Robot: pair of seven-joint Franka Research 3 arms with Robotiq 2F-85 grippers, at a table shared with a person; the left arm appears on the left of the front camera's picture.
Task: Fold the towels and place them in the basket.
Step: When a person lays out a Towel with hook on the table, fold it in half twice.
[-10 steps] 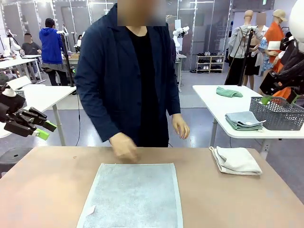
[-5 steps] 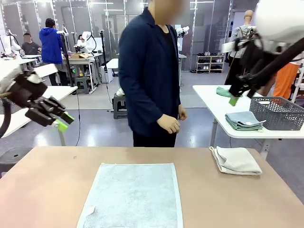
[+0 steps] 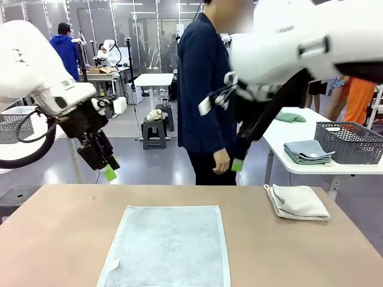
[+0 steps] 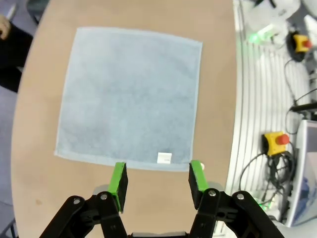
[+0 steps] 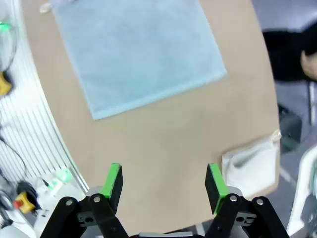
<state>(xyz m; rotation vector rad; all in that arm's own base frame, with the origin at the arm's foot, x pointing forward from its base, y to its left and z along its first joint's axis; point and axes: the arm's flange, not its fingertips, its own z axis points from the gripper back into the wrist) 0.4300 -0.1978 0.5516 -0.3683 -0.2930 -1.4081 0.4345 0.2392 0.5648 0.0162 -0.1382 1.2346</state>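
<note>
Left gripper (image 3: 108, 172) hangs at the left of the front view, above the table's (image 3: 54, 239) far edge, green pads pointing down; from this angle its opening is hard to read. Right gripper (image 3: 237, 164) hangs just right of centre, in front of the person (image 3: 203, 89) standing at the far side, close to the person's hand (image 3: 221, 160). The pale grey-blue towel (image 3: 167, 245) lies flat and unfolded at lower centre. The cream-white towel (image 3: 298, 201) sits folded at the right of the table. On a side table at far right stands the basket (image 3: 350, 142), with folded cloths (image 3: 307, 151) just beside it.

From the left wrist, the left gripper (image 4: 157, 172) has its fingers (image 4: 119, 179) spread apart with nothing between them. It hovers over the bottom edge of the pale grey-blue towel (image 4: 129, 94), which lies spread across the upper middle, its small white tag (image 4: 164, 157) near that edge.

From the right wrist, the right gripper (image 5: 164, 179) is spread wide and empty over bare table (image 5: 163, 129). The pale grey-blue towel (image 5: 138, 49) fills the upper centre, and the cream-white towel (image 5: 250, 166) lies at the right edge.
</note>
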